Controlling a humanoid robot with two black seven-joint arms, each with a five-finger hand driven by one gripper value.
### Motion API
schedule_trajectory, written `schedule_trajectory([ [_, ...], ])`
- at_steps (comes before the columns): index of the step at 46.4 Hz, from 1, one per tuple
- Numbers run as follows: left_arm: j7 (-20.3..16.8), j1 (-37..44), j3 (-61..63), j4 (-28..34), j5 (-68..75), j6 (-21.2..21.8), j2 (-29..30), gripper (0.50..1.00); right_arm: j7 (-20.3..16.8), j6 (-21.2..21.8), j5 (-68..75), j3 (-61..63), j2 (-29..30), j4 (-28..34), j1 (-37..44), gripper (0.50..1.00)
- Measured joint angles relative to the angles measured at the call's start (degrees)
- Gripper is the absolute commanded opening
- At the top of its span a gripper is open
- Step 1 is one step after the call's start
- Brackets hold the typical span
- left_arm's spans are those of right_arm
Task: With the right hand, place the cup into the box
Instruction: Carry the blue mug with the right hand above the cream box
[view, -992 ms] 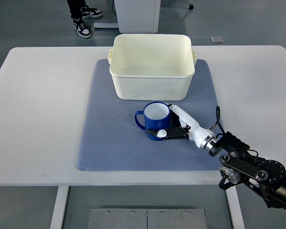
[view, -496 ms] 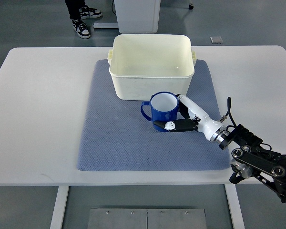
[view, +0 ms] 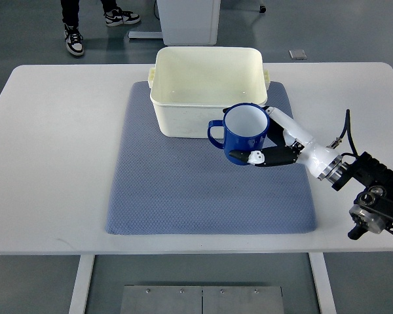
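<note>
No legible text, label, brand, number or sign found anywhere in the top view. Checked the blue cup (view: 244, 129), the cream box (view: 208, 91), the grey mat (view: 177, 190), the white table (view: 59, 144) and the right hand (view: 281, 145) with its arm: all surfaces plain, no print or markings discernible. Small plate on the floor (view: 298, 54) beyond the table too small to read. Shoes (view: 73, 39) at the far edge show black-and-white patterning only, no readable logo.
</note>
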Motion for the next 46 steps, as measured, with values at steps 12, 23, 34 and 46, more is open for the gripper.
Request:
schedule_trajectory([
  [12, 0.00, -0.03, 0.00, 0.01, 0.00, 0.00, 0.00, 1.000, -6.15, 2.63, 3.42, 5.43, -0.56, -0.72, 6.62, 0.500],
  [23, 0.00, -0.02, 0.00, 0.01, 0.00, -0.01, 0.00, 1.000, -10.72, 1.77, 3.59, 6.06, 3.45, -4.15, 11.11, 0.500],
  [34, 0.01, -0.01, 0.00, 0.01, 0.00, -0.02, 0.00, 1.000, -13.25, -0.22, 3.49, 6.03, 9.37, -11.76, 14.61, 0.500],
  [46, 0.01, 0.01, 0.01, 0.00, 0.00, -0.01, 0.00, 1.000, -15.16, -3.24, 3.49, 5.93, 17.04, -20.89, 17.18, 0.500],
])
